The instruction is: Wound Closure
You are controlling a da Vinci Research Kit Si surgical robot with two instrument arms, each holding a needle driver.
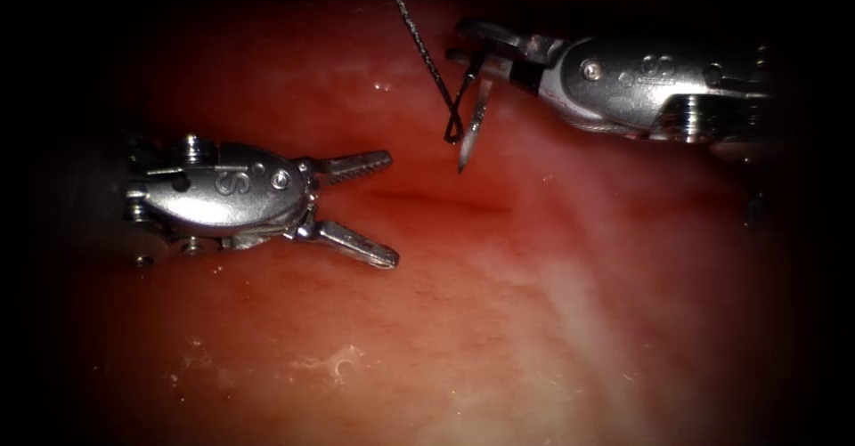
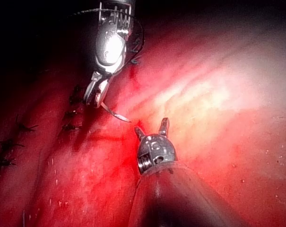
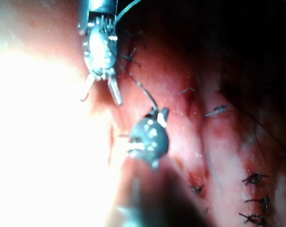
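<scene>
Left tool (image 1: 392,206): jaws spread, empty, left of frame.
Right tool (image 1: 476,50): upper right, clamped on needle (image 1: 472,125) near its rear; tip hangs above tissue (image 1: 499,321).
Thread (image 1: 419,41): rises to top edge.
Cut (image 1: 436,201): centre, between the tools.

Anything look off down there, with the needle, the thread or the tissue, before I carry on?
Nothing stands out. The right tool holds the needle near its thread end, tip down, clear of the tissue above the cut. The thread runs up from it. The left tool is open, holding nothing.
</scene>
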